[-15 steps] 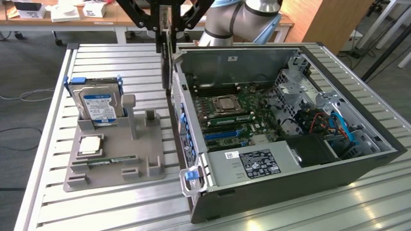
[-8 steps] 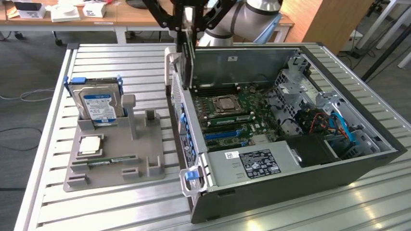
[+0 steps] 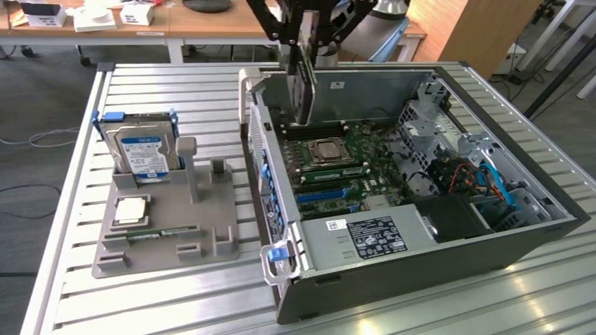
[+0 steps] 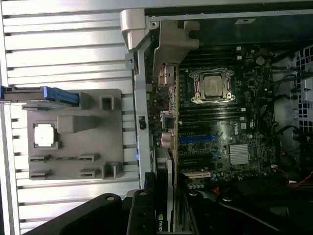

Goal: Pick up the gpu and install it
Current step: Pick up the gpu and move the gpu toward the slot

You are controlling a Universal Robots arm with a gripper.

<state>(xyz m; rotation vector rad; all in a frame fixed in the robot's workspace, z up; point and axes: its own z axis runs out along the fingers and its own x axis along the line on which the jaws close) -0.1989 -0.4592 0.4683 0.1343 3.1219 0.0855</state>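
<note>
The pincer (image 3: 303,38) hangs over the open computer case (image 3: 521,237), pinching the gpu (image 3: 303,91) by its upper edge. The card hangs straight down below the pincer, clear of the motherboard (image 3: 345,174) and touching nothing else. In the wrist view the card's pale bracket (image 4: 172,44) lies close along the case's side wall, with the blue expansion slots (image 4: 195,138) deeper in the case, below the pincer and a little inward of the card. The processor socket (image 3: 326,150) sits underneath too, just beside the card's line of descent.

Seating the card well probably calls for keeping it plumb and lining its lower edge over one slot. The bracket should run parallel to the wall and stay off the socket, and any push should be even rather than tilted. Off to the pincer's side, outside the case, a grey tray (image 3: 158,237) with a hard drive (image 3: 139,153) rests on the tabletop (image 3: 139,300).
</note>
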